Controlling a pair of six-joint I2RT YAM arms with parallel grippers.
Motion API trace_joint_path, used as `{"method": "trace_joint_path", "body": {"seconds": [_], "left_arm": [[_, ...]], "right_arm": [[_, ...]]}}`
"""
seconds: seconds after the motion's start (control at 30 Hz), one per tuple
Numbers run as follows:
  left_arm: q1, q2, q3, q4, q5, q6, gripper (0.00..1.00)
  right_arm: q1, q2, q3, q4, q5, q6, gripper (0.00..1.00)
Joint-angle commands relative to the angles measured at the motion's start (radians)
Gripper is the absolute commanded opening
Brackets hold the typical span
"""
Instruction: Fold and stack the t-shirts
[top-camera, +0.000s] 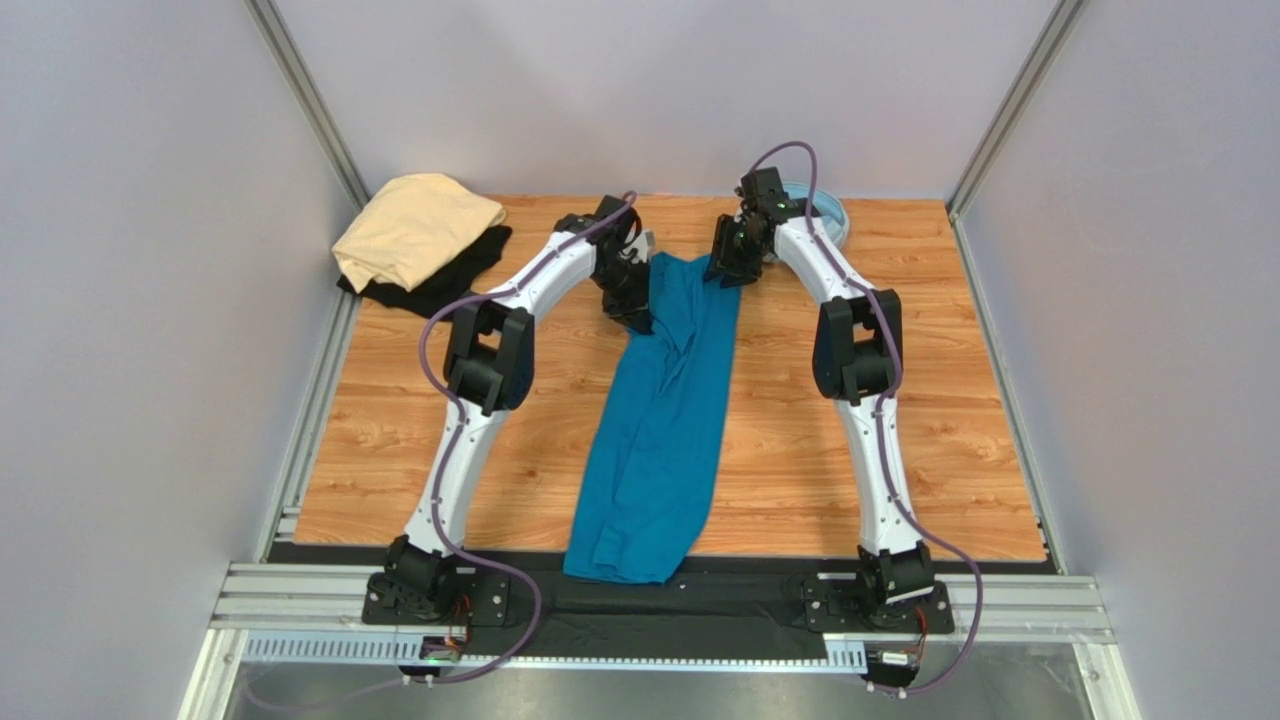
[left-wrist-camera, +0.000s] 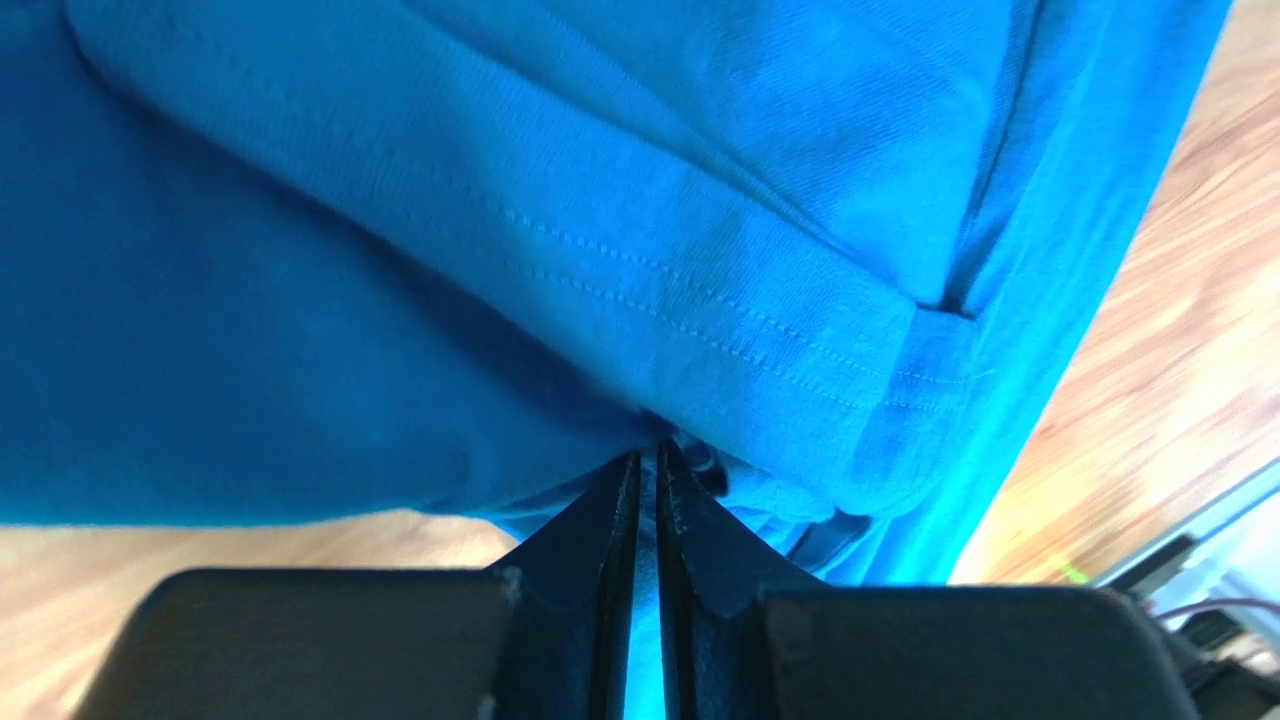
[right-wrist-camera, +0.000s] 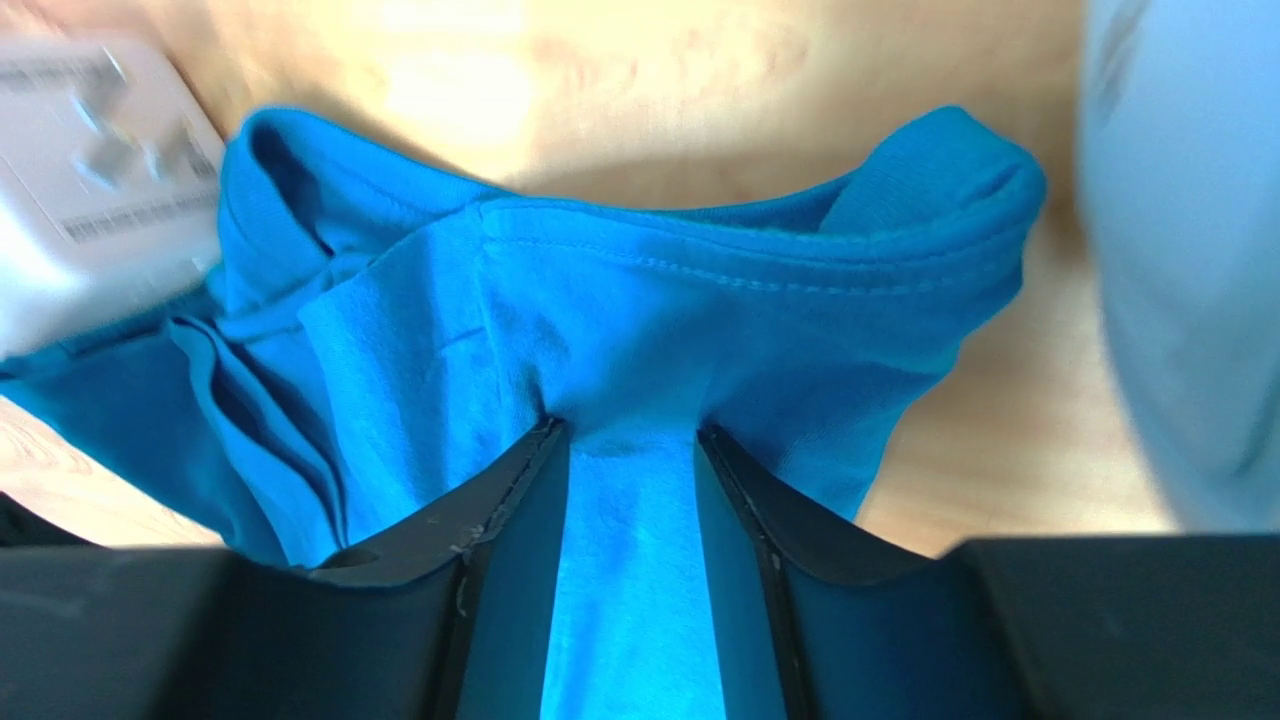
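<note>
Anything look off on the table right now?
The teal shirt is bunched into a narrow, twisted band, not flat, and its near end hangs off the wooden table onto the black mat in front. The tan shirt lies loosely bunched on the black shirt, far left.

**Q:** How many shirts are shown?
**A:** Three: one teal-blue soft cloth t-shirt (top-camera: 661, 435), reaching up between the two pincers. One pale tan cloth t-shirt (top-camera: 413, 225) and one black cloth t-shirt (top-camera: 451, 281), both out beyond the left pincer (left-wrist-camera: 642, 465).

**Q:** And the machinery?
**A:** Two white-and-black jointed arms (top-camera: 466, 435), each bearing one pincer; with the right pincer (right-wrist-camera: 627, 438), two in all.

**Q:** Anything further?
**A:** One light-blue rounded object (top-camera: 831, 207), partly hidden, just behind the right pincer; one wood-grain tabletop (top-camera: 932, 450).
</note>
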Motion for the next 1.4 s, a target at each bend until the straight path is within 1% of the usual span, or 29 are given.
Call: {"method": "trace_joint_path", "body": {"seconds": [0.0, 0.17, 0.33, 0.4, 0.57, 0.67, 0.7, 0.83, 0.9, 1.0, 1.03, 1.1, 1.13, 1.17, 1.2, 1.23, 1.27, 1.3, 1.33, 1.37], "left_arm": [[0.032, 0.062, 0.063, 0.064, -0.020, -0.077, 0.15], [0.094, 0.083, 0.144, 0.086, -0.054, -0.134, 0.15], [0.151, 0.072, 0.155, 0.084, -0.076, -0.138, 0.11], [0.167, 0.074, 0.160, 0.087, -0.083, -0.137, 0.11], [0.179, 0.075, 0.155, 0.121, -0.020, -0.129, 0.11], [0.179, 0.060, 0.135, 0.148, 0.026, -0.126, 0.12], [0.179, 0.057, 0.131, 0.159, 0.036, -0.126, 0.12], [0.179, 0.023, 0.092, 0.165, 0.073, -0.115, 0.12], [0.179, -0.013, 0.069, 0.168, 0.079, -0.105, 0.12], [0.179, -0.098, -0.012, 0.176, 0.064, -0.074, 0.12], [0.179, -0.150, -0.067, 0.176, 0.046, -0.062, 0.12], [0.182, -0.207, -0.133, 0.178, 0.036, -0.053, 0.12], [0.183, -0.265, -0.208, 0.176, 0.030, -0.051, 0.12], [0.183, -0.299, -0.251, 0.175, 0.032, -0.049, 0.12], [0.183, -0.332, -0.297, 0.175, 0.033, -0.046, 0.12], [0.183, -0.403, -0.395, 0.173, 0.035, -0.042, 0.12], [0.183, -0.438, -0.447, 0.173, 0.042, -0.039, 0.13], [0.183, -0.475, -0.501, 0.175, 0.052, -0.033, 0.13], [0.183, -0.550, -0.605, 0.175, 0.065, -0.027, 0.14], [0.182, -0.588, -0.659, 0.176, 0.076, -0.023, 0.15]], "right_arm": [[-0.032, 0.058, 0.062, 0.086, 0.024, 0.037, 0.44], [-0.041, 0.063, 0.079, 0.152, -0.002, 0.063, 0.45], [-0.039, 0.066, 0.085, 0.195, -0.042, 0.072, 0.45], [-0.039, 0.066, 0.088, 0.209, -0.060, 0.078, 0.46], [-0.044, 0.048, 0.099, 0.261, -0.129, 0.105, 0.46], [-0.047, 0.012, 0.081, 0.310, -0.190, 0.149, 0.47], [-0.050, 0.000, 0.074, 0.325, -0.232, 0.164, 0.47], [-0.053, -0.090, -0.002, 0.458, -0.325, 0.299, 0.47], [-0.053, -0.115, -0.015, 0.486, -0.373, 0.334, 0.47], [-0.053, -0.173, -0.062, 0.491, -0.420, 0.365, 0.47], [-0.056, -0.226, -0.096, 0.490, -0.428, 0.367, 0.47], [-0.052, -0.291, -0.223, 0.485, -0.428, 0.352, 0.47], [-0.051, -0.323, -0.261, 0.450, -0.424, 0.330, 0.47], [-0.050, -0.384, -0.333, 0.416, -0.419, 0.275, 0.47], [-0.047, -0.412, -0.363, 0.375, -0.395, 0.240, 0.47], [-0.039, -0.438, -0.392, 0.264, -0.373, 0.205, 0.47], [-0.035, -0.501, -0.428, 0.209, -0.359, 0.172, 0.47], [-0.024, -0.533, -0.521, 0.169, -0.340, 0.111, 0.47], [-0.001, -0.576, -0.588, 0.119, -0.315, 0.092, 0.48], [0.013, -0.619, -0.652, 0.105, -0.295, 0.074, 0.49]]}}
